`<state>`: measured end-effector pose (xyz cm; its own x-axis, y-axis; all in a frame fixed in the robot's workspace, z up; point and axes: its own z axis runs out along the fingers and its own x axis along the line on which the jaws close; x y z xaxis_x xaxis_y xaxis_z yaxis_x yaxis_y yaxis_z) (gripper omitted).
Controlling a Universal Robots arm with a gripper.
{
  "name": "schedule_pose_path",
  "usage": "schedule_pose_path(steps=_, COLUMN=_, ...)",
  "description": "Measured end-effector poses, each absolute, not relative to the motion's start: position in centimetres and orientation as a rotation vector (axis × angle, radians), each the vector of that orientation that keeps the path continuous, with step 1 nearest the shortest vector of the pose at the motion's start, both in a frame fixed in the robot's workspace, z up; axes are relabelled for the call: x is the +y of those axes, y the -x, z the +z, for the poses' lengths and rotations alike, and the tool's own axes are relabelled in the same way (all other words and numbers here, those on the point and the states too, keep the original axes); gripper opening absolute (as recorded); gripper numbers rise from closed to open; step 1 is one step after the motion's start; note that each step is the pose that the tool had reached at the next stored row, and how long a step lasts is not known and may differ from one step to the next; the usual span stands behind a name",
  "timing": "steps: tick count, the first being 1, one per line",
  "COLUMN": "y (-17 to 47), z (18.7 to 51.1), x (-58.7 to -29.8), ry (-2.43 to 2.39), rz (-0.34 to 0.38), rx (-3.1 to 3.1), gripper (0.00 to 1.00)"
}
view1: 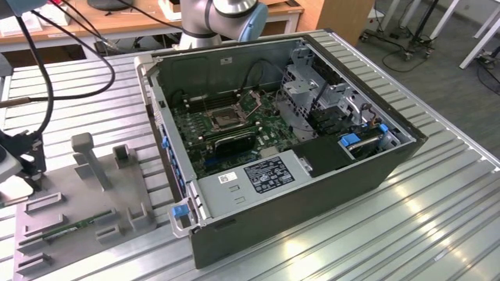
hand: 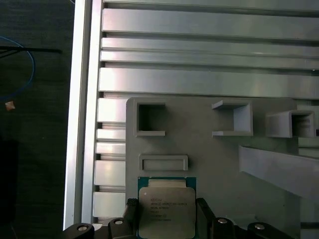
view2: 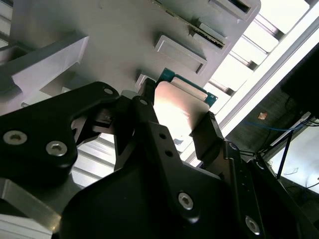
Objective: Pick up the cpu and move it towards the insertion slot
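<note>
The cpu (hand: pixel 166 211), a flat square chip with a silvery top and a green rim, is held above the grey fixture plate (hand: pixel 209 164) near the plate's edge. In both wrist views my gripper (hand: pixel 166 219) has its two black fingers (hand: pixel 130 214) pressed against opposite sides of the cpu (view2: pixel 179 107). The chip is off the plate. In the exterior view the insertion slot (view1: pixel 226 117) sits on the green board inside the open computer case, far off to the exterior view's right of the fixture plate (view1: pixel 86 199).
The open computer case (view1: pixel 312 193) stands on a ribbed metal table (view1: pixel 437 199). The fixture plate carries upright grey holders (view1: pixel 88 161) and a long green memory stick (view1: pixel 74 227). The table's edge (hand: pixel 82 124) runs close beside the cpu. Black cables (view1: pixel 47 88) hang over the table.
</note>
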<state>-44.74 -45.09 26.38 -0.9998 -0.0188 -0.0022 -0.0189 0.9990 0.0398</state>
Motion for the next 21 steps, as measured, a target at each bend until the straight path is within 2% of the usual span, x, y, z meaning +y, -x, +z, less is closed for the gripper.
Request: schedule_pose_path(steps=21, y=44.7, z=27.9, x=-45.1, ry=0.030, rz=0.062, rx=3.139, gripper=0.55)
